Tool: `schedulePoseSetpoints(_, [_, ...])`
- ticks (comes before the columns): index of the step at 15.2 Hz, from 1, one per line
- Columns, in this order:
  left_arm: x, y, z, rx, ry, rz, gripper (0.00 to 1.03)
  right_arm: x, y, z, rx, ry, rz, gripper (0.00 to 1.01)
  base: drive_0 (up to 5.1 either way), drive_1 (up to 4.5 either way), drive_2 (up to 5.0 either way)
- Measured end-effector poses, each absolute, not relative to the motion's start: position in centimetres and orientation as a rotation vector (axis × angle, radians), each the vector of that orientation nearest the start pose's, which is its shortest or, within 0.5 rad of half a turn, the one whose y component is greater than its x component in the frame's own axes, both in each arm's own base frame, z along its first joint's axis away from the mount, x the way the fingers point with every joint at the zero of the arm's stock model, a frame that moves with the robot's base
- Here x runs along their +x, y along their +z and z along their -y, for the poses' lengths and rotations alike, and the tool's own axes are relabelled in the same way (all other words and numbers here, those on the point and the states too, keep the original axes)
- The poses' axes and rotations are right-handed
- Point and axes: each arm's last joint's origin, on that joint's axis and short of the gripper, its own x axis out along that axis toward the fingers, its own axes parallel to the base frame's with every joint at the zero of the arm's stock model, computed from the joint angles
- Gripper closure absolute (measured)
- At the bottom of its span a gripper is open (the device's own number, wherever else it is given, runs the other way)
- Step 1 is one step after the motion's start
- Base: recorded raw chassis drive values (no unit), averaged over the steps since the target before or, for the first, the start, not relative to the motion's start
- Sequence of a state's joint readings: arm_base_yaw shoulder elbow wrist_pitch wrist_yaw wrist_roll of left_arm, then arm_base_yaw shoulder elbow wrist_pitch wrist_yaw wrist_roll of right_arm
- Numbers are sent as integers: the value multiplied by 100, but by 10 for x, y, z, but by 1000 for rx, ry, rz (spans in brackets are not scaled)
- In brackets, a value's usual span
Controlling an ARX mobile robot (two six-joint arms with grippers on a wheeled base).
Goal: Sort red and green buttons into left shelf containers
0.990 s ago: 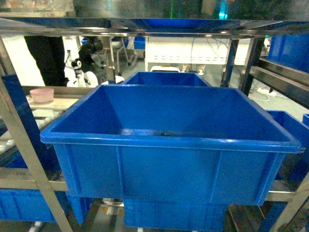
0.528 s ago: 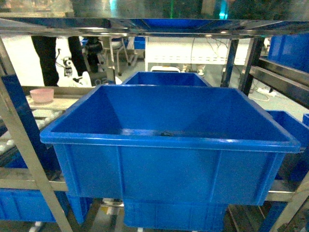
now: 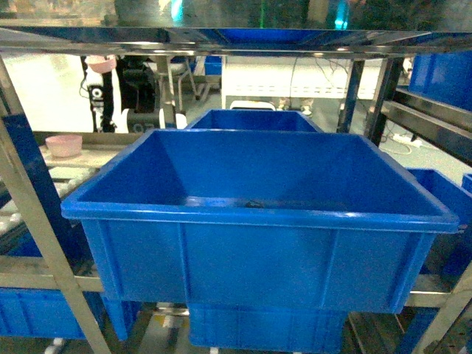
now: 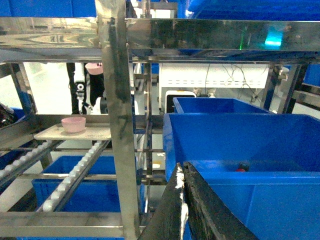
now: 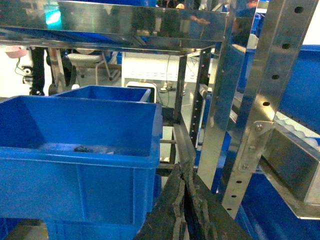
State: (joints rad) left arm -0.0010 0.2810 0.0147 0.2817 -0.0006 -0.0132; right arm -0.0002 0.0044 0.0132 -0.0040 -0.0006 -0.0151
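We read this as the opening of a pick: nothing is in hand, and both arms hang low and back in front of the big blue bin (image 3: pixel 258 214) that fills the middle of the head view. The buttons lie down inside it. From the left wrist we catch a red cap (image 4: pixel 241 169) just above the near rim, at about four o'clock in that picture, with a dark body beside it; from the right wrist only a dark lump (image 5: pixel 80 148) shows at about eight o'clock, and we cannot tell its colour, so the green button stays unconfirmed. The head view shows only a small dark speck (image 3: pixel 254 203) over the near rim.

The left gripper (image 4: pixel 183 200) sits at six o'clock in its own view, its two black fingers pressed together with no gap, grasping nothing and touching nothing. The right gripper (image 5: pixel 186 210) is likewise closed and empty.

Next, we judge, one arm must rise over the rim, part its fingers, and descend onto a cap. A second blue bin (image 3: pixel 254 119) stands just behind, at twelve o'clock.
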Motion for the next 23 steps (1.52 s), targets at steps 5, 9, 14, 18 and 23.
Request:
schedulePoseSetpoints(5, [108, 171, 0, -13, 0, 17, 101, 97, 167, 0, -15, 0, 5, 99, 0, 0, 0])
schedulePoseSetpoints(9, [97, 167, 0, -12, -1, -2, 101, 97, 167, 0, -15, 1, 5, 99, 0, 0, 0])
schedulePoseSetpoints(14, [97, 168, 0, -11, -1, 6, 93, 97, 167, 0, -15, 1, 4, 95, 0, 0, 0])
schedulePoseSetpoints(18, [97, 168, 0, -11, -1, 6, 43, 97, 167, 0, -15, 0, 4, 44, 0, 0, 0])
schedulePoseSetpoints(23, [97, 168, 0, -10, -1, 6, 5, 97, 167, 0, -15, 1, 4, 3, 0, 0, 0])
